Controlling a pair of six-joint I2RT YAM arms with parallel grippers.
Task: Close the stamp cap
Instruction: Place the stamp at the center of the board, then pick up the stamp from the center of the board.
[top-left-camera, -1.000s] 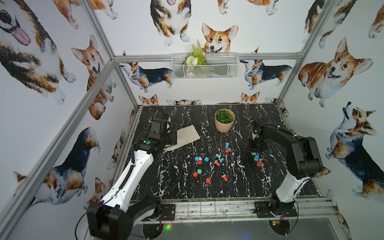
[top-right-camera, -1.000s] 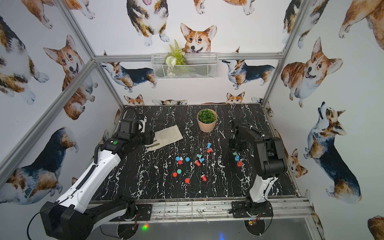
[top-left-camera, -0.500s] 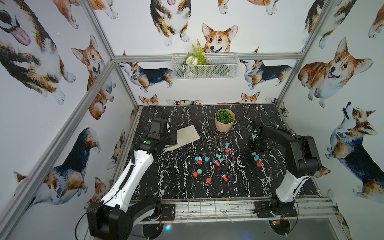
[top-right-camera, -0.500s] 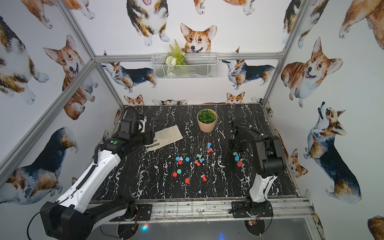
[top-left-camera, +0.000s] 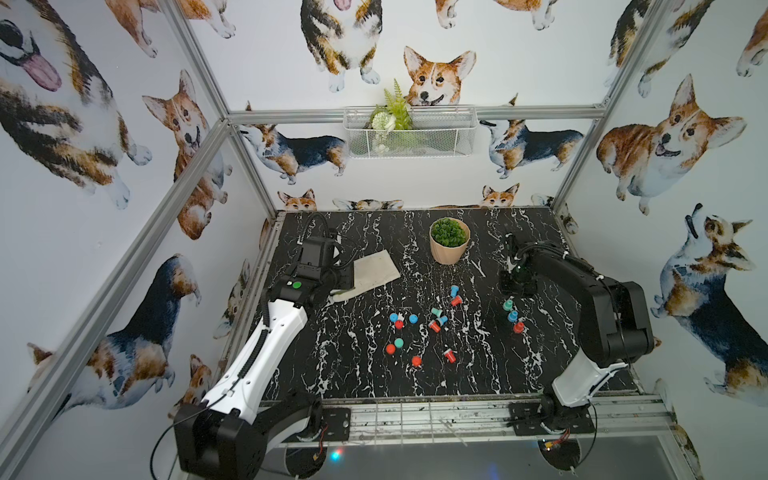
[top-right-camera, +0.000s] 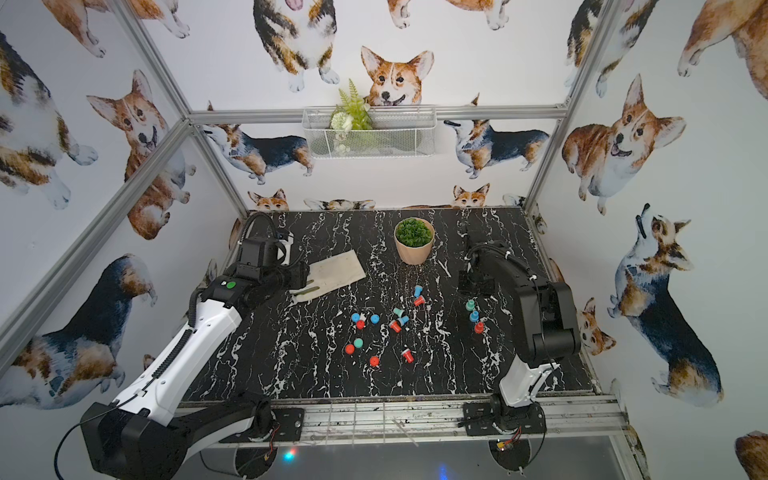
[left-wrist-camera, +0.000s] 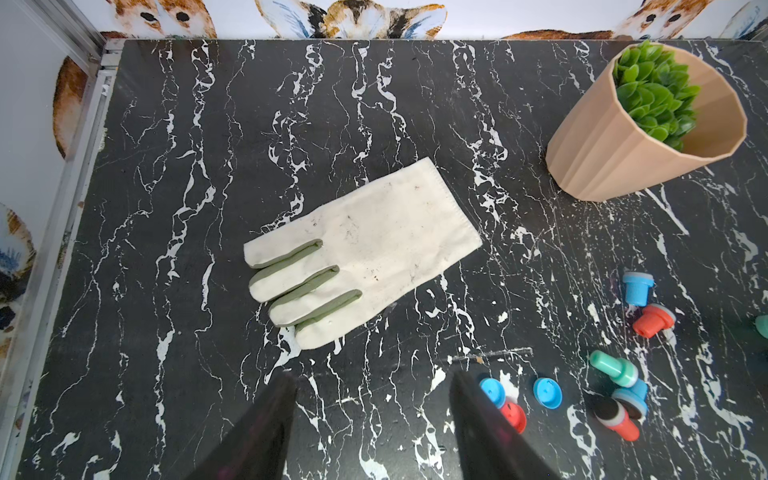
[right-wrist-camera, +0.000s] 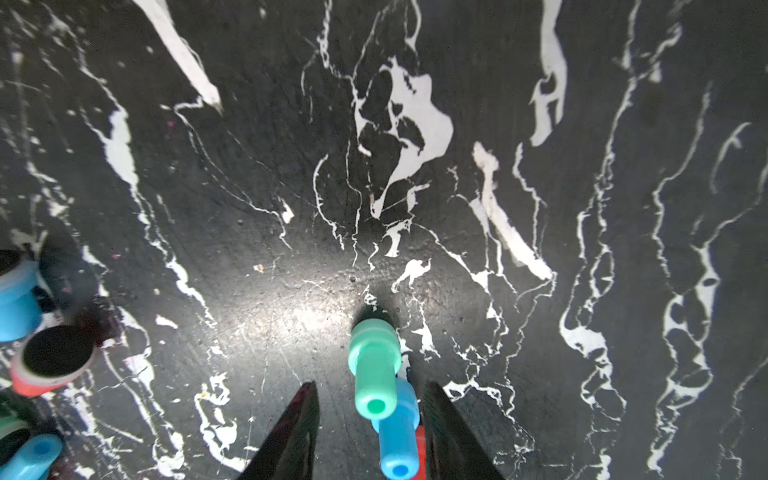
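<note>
Three stamps (top-left-camera: 513, 316) near right fingers (right-wrist-camera: 291, 440)

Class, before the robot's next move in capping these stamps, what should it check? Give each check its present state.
1. Right gripper jaws apart: ok.
2. Green stamp standing upright: ok.
3. That stamp closed fully: cannot tell.
4. Left gripper open and empty: ok.
5. Every stamp capped: not ok; red stamp shows its black pad.
6. Loose blue cap lying apart from the stamps: ok.

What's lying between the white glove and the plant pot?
Nothing; only bare tabletop separates the glove from the plant pot, seen clearly in the left wrist view.
</note>
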